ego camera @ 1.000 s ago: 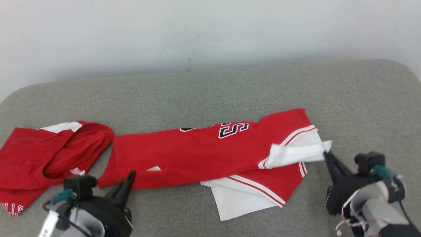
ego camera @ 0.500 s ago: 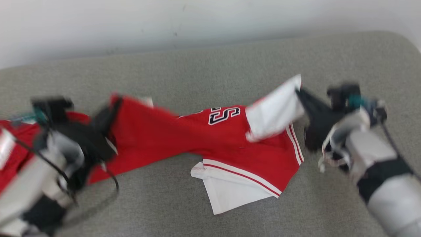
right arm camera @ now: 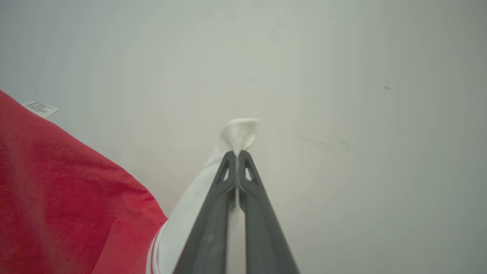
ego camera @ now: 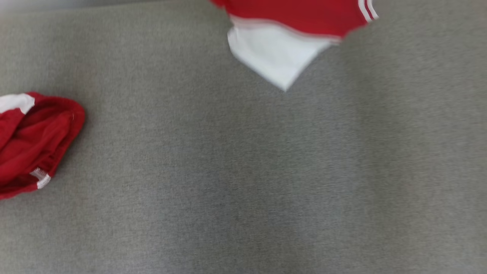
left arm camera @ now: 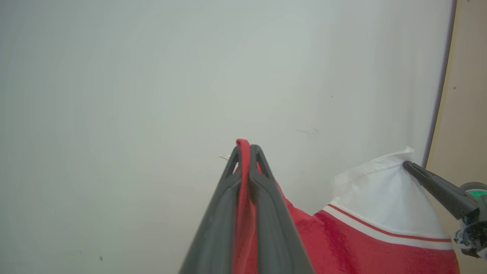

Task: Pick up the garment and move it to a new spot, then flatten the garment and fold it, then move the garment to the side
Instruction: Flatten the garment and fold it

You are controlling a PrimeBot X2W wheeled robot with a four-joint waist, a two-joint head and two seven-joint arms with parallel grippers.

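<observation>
We are looking down on a grey, finely woven surface [ego camera: 243,171], blurred in the head view. In the wrist views a plain pale wall [left arm camera: 152,76], faintly scuffed, is standing behind both grippers, with a beige panel [left arm camera: 468,95] bordering it on one side.

The garment [ego camera: 296,15] is a soft red knit jersey with white panels and thin striped trim. A small printed label [right arm camera: 40,108] is sticking out at its red edge.

We are pinching red fabric between the closed fingers of the left gripper [left arm camera: 246,148], with a fold poking out past the tips. The right gripper [right arm camera: 237,154] is likewise clamped tight on a white corner.

The garment is hanging between the two grippers, its long axis running from one to the other. At the top edge of the head view, a pointed white corner is aiming down the frame.

A second red garment [ego camera: 34,140] is lying crumpled at the surface's left edge.
</observation>
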